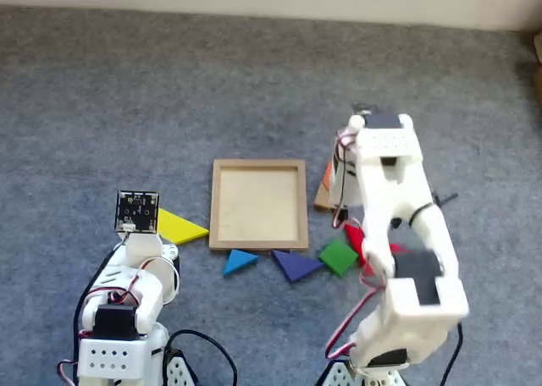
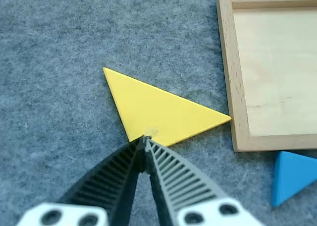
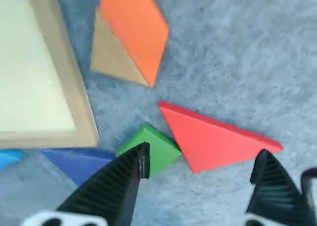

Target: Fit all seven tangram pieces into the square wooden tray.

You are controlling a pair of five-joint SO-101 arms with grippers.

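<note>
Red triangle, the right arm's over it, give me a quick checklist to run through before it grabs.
1. Right pincer open: ok.
2. Red triangle inside its gap: ok, by the right wrist view.
3. Triangle clear of neighbours: not ok, the green square sits right against its edge.
4. Tray ready to receive it: ok, bare inside.
5. Left pincer out of the way: ok, shut at the yellow triangle, across the tray.
6. Height above the triangle: cannot tell.
</note>
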